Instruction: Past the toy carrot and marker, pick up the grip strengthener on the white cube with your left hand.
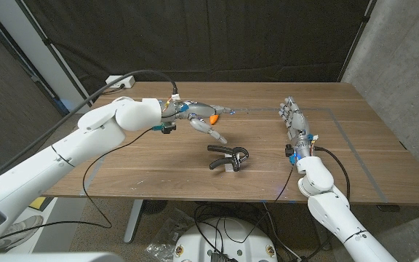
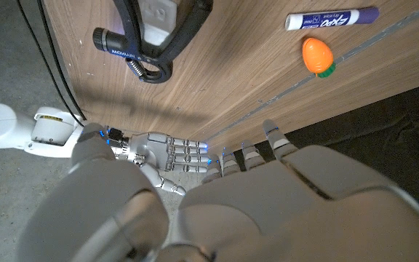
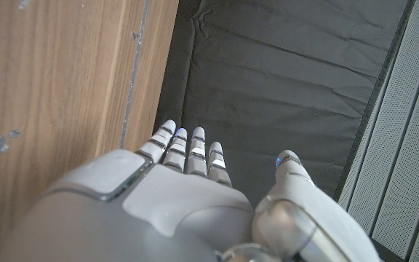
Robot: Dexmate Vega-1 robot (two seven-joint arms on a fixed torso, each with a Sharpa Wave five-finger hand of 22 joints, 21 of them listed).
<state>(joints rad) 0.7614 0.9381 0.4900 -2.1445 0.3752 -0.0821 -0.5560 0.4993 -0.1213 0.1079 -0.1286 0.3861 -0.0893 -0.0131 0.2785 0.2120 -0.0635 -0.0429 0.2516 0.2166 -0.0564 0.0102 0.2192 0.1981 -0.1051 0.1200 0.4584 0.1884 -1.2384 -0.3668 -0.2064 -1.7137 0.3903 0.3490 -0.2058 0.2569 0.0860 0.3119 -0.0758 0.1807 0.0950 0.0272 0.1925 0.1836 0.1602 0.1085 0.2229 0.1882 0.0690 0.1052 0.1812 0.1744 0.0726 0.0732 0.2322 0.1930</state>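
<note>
- Grip strengthener sits on the white cube near the table's middle, black handles splayed, coil spring toward your right. The left wrist view shows the cube between the handles and the strengthener riding on top, so it stands raised off the wood. My judgement: that lift leaves room for fingers to wrap under a handle.
- Your left hand hangs over the far part of the table, fingers apart, holding nothing. It is beside the toy carrot, well short of the strengthener.
- Toy carrot and marker lie side by side on the wood, apart from each other and from the cube. They sit on the far side, not between your hand's side approach and the target.
- Your right hand is stretched out with straight fingers on the right side, nothing in it, well clear of the work.
- Containers: none seen. The cube only bears the strengthener.
</note>
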